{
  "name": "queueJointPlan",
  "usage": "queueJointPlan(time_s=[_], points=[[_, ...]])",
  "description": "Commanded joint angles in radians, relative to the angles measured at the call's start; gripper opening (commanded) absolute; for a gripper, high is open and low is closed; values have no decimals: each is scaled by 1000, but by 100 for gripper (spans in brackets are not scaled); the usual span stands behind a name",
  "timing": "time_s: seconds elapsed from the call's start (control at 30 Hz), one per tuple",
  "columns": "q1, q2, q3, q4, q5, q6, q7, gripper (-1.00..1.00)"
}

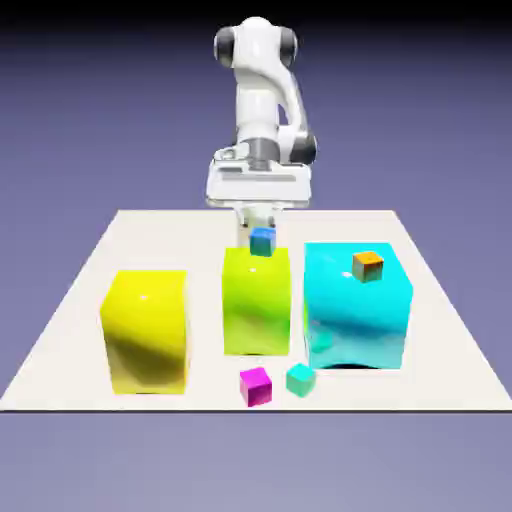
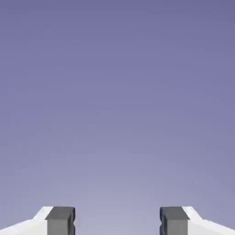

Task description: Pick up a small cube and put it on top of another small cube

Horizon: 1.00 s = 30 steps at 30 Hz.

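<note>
The small magenta cube [image 1: 256, 386] lies on the table near its front edge, before the lime block. The small orange cube [image 1: 368, 265] sits on top of the big cyan block [image 1: 355, 320]. My gripper [image 1: 258, 222] hangs at the back of the table, behind the lime block [image 1: 256, 300], far from both cubes. In the hand view the gripper [image 2: 117, 222] is open: its two grey fingertips [image 2: 60, 221] stand wide apart with nothing between them, and only the plain backdrop shows.
A tiny blue cube [image 1: 263, 241] rests on the lime block's top, just in front of the fingers. A tiny teal cube [image 1: 301, 379] lies right beside the magenta one. A big yellow block [image 1: 146, 330] stands at the exterior view's left on the white table [image 1: 90, 280].
</note>
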<state>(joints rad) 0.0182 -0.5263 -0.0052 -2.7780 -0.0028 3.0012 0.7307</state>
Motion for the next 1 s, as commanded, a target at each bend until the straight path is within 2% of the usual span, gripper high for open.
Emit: queueJointPlan(time_s=[0.0,0.87,0.97], points=[[5,36,-4,27,-2,-30,-9,0],[138,978,-116,715,-61,-800,-230,0],[131,1045,-113,696,-59,-713,-230,0]])
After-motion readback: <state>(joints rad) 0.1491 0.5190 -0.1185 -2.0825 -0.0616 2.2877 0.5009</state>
